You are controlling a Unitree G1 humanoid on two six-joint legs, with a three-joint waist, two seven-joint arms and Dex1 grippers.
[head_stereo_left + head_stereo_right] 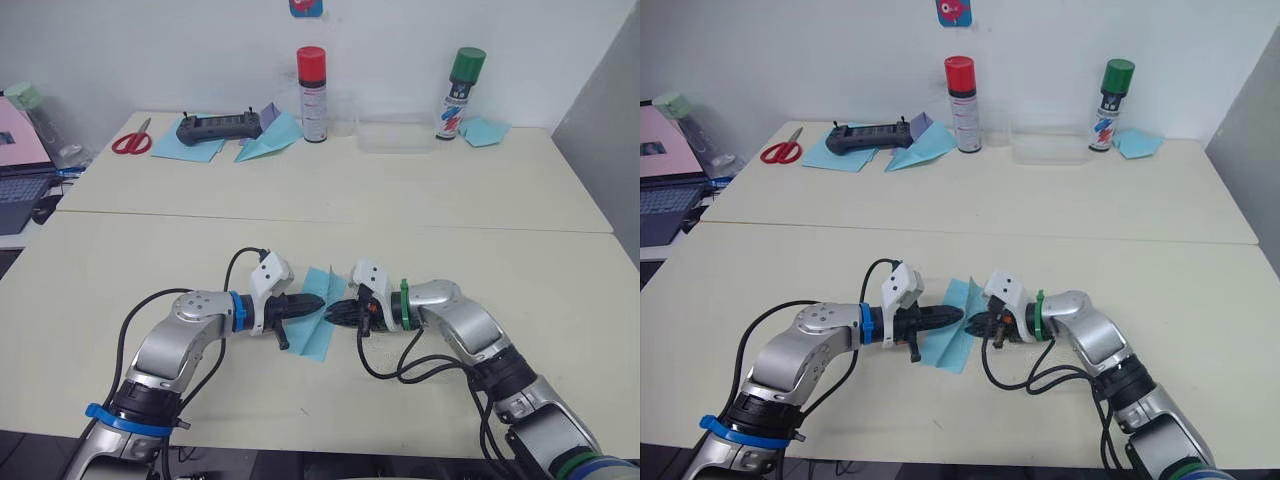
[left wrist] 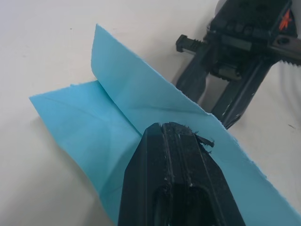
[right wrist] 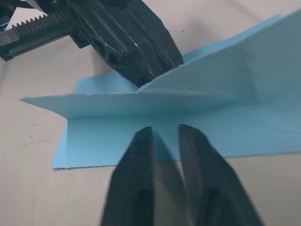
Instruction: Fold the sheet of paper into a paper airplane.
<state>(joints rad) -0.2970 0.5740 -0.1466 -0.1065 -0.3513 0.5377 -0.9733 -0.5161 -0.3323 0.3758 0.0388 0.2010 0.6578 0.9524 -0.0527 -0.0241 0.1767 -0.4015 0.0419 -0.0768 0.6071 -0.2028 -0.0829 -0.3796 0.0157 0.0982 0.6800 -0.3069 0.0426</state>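
Centrally, in the lower middle of the head views, the sheet of paper [image 1: 322, 322] is lying on the table [image 1: 330, 230], partly folded, with one flap standing up from a crease.

- Left gripper [image 1: 318, 301]: reaching in from the left, its black fingers pressed together beside the raised flap of the sheet.
- Right gripper [image 1: 334, 310]: reaching in from the right, its fingers [image 3: 141, 160] sitting slightly parted just at the sheet's edge, holding nothing.
- Upper left of the frame: red scissors [image 1: 132, 141], a dark controller [image 1: 218, 127] resting on blue paper, and a blue paper dart [image 1: 268, 142] beside it.
- Upper middle: a red-capped spray can [image 1: 313, 94] and a clear tray [image 1: 396, 135].
- Upper right: a green-capped spray can [image 1: 459, 93] standing by another blue folded paper [image 1: 485, 131].
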